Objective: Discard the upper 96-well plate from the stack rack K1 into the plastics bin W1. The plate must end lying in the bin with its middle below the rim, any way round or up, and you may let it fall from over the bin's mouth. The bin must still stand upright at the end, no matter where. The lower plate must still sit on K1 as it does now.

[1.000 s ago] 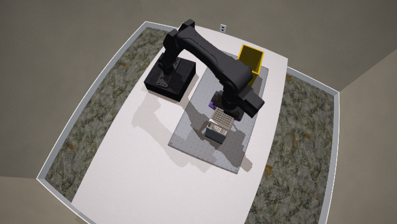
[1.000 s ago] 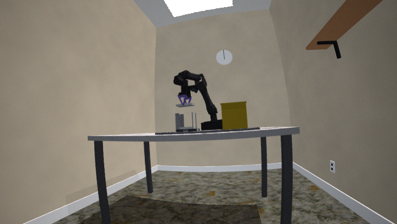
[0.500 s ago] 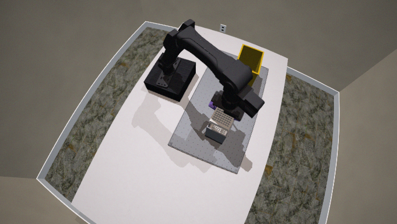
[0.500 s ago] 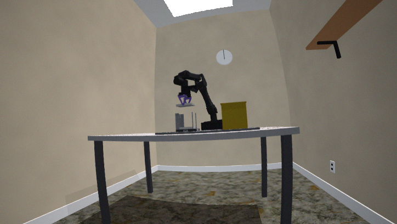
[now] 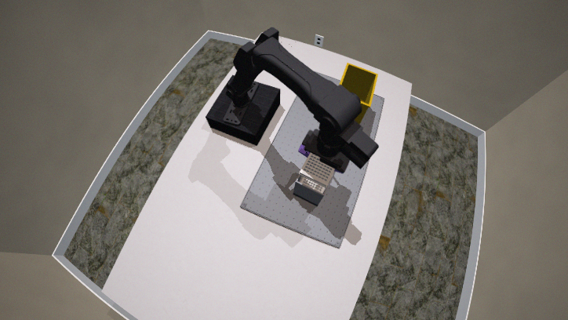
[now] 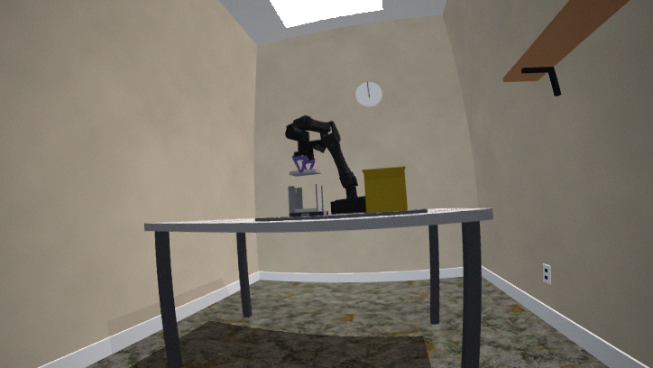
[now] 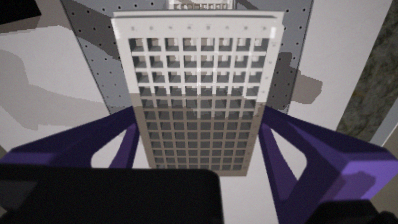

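While held clear above stack rack K1 (image 6: 295,197) at frame centre | upper plate (image 7: 197,95) is clamped by gripper (image 7: 196,142) | lower plate (image 5: 311,183) is left seated | transfer to bin W1 (image 6: 384,189) is outstanding

— What colour is the arm (image 5: 302,83)?
— Black all over, and its base block (image 5: 265,127) is black too. The pincer (image 7: 197,135) is purple.
— And the plate (image 7: 197,90) it holds?
— Pale grey-white, with a grid of little square holes.
— The bin (image 6: 384,188)?
— Dark yellow, like mustard.
— What about the desk (image 5: 191,246)?
— White on top, with dark legs. A grey board (image 5: 278,214) with rows of tiny dots lies on it. The rack (image 5: 307,194) is grey.
— The floor (image 5: 429,187)?
— Mottled green-grey stone with small brown patches. The walls (image 6: 114,137) are beige.
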### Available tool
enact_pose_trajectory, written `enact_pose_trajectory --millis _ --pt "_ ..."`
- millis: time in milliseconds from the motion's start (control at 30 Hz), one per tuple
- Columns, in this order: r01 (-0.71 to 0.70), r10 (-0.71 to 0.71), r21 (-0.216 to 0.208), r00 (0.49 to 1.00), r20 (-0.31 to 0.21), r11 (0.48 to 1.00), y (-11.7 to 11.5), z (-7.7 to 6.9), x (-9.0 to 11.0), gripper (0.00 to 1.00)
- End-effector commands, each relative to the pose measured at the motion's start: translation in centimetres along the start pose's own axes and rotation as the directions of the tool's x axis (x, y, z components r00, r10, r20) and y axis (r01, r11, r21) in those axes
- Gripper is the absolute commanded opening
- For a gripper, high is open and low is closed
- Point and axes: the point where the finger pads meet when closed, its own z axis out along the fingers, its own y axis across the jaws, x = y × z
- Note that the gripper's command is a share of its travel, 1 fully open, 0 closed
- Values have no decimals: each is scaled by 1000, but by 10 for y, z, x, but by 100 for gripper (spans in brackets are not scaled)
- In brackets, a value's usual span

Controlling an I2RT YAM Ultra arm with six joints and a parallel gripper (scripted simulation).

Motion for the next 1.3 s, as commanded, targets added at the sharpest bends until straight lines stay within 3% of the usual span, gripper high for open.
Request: enact_pose_trajectory --millis 0,467,500,533,567,733,1267 --pt "8 -8 26 1000 -4 1000 -4 -13 -5 0" --pt "8 -8 26 1000 -4 1000 -4 -13 -5 0" --pt "50 -49 44 999 -11 998 -4 -20 -8 0" --pt "86 -86 7 996 1 996 4 -10 -14 0" --pt "115 -115 14 993 -1 993 2 -9 -17 0" --pt "102 -102 29 995 -4 994 -1 -9 -33 0" --pt "102 -102 22 995 0 995 2 -9 -80 0"
